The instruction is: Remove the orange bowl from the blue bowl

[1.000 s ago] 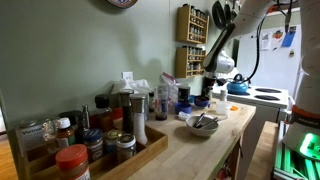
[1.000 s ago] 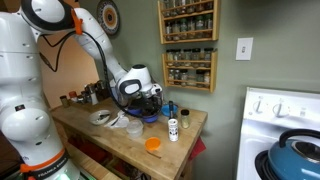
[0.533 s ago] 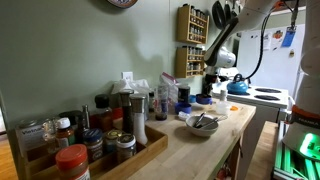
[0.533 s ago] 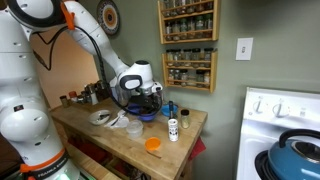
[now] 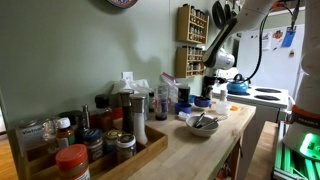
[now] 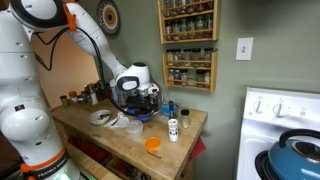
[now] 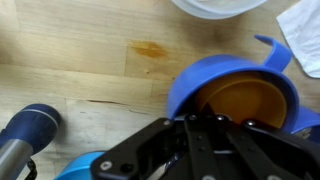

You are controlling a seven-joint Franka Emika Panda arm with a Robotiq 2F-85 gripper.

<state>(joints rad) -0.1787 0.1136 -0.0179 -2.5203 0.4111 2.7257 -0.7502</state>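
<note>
The blue bowl (image 7: 185,85) sits on the wooden counter with the orange bowl (image 7: 245,100) nested inside it. My gripper (image 7: 200,121) comes in from the bottom of the wrist view. Its black fingers converge at the near rim of the nested bowls, and the tips are hidden against the rim. In both exterior views the gripper (image 6: 140,98) (image 5: 212,86) is low over the blue bowl (image 6: 146,117) at the counter's back.
A pale bowl with utensils (image 5: 202,123) stands on the counter. A white cloth (image 7: 303,30) and a blue-handled tool (image 7: 25,135) lie near the bowls. A spice bottle (image 6: 172,128), a small orange object (image 6: 152,144), a blue kettle (image 6: 300,150) and a jar tray (image 5: 90,145) stand around.
The arm has shifted slightly over the blue bowl. Between half a second ago and now the gripper moves a little sideways.
</note>
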